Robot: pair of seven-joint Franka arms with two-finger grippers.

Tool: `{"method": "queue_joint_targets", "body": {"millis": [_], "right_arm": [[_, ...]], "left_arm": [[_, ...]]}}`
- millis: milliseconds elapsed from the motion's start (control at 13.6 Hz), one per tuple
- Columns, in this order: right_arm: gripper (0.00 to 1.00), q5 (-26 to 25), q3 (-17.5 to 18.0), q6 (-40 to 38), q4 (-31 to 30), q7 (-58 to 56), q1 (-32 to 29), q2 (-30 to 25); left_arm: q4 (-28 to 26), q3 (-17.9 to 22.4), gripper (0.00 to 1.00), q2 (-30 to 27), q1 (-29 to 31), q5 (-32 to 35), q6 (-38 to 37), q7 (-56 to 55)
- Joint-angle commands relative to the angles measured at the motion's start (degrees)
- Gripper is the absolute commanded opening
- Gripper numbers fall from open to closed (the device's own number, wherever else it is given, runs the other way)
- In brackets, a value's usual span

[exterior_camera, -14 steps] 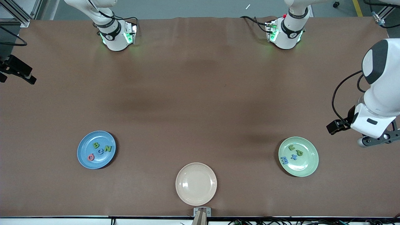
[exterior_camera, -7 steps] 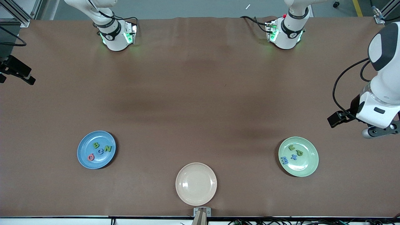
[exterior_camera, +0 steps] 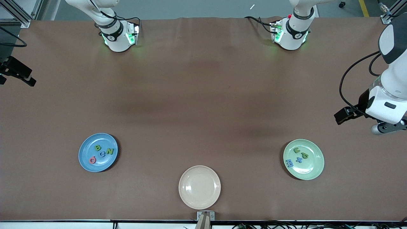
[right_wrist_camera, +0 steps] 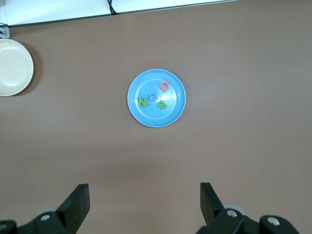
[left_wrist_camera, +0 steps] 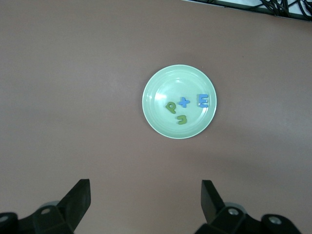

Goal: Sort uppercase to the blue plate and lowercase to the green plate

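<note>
The blue plate [exterior_camera: 98, 152] sits on the brown worktop [exterior_camera: 203, 105] toward the right arm's end, and on it lie the four uppercase letters [exterior_camera: 101, 152]: a green B, a green N, a blue C and a pink-red Q, close together. The green plate [exterior_camera: 303, 159] sits toward the left arm's end and carries the four lowercase letters [exterior_camera: 297, 157]: a green u, a green p, a blue x and a blue three-pronged piece. A cream plate [exterior_camera: 199, 187] lies between the two, nearer the front camera, with nothing on it. The left gripper [left_wrist_camera: 145, 199] hangs high over bare worktop near the green plate, its jaws spread wide and holding nothing. The right gripper [right_wrist_camera: 144, 201] hangs likewise over bare worktop by the blue plate, jaws wide apart and holding nothing. Cables trail along the worktop's edges by the arm bases.
</note>
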Motion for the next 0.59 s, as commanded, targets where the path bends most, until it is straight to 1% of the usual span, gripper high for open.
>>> {"method": "queue_joint_targets", "body": {"millis": [0, 515], "right_arm": [[1.00, 0.8, 0.6, 0.0, -1.0, 0.6, -1.0, -1.3], [1.00, 0.8, 0.6, -0.2, -1.3, 0.4, -1.0, -1.5]], "left_arm": [[-0.9, 0.0, 1.00, -1.7, 0.5, -1.1, -1.6, 1.1], [-0.6, 0.1, 1.00, -1.6, 0.5, -1.8, -1.8, 1.4]]}}
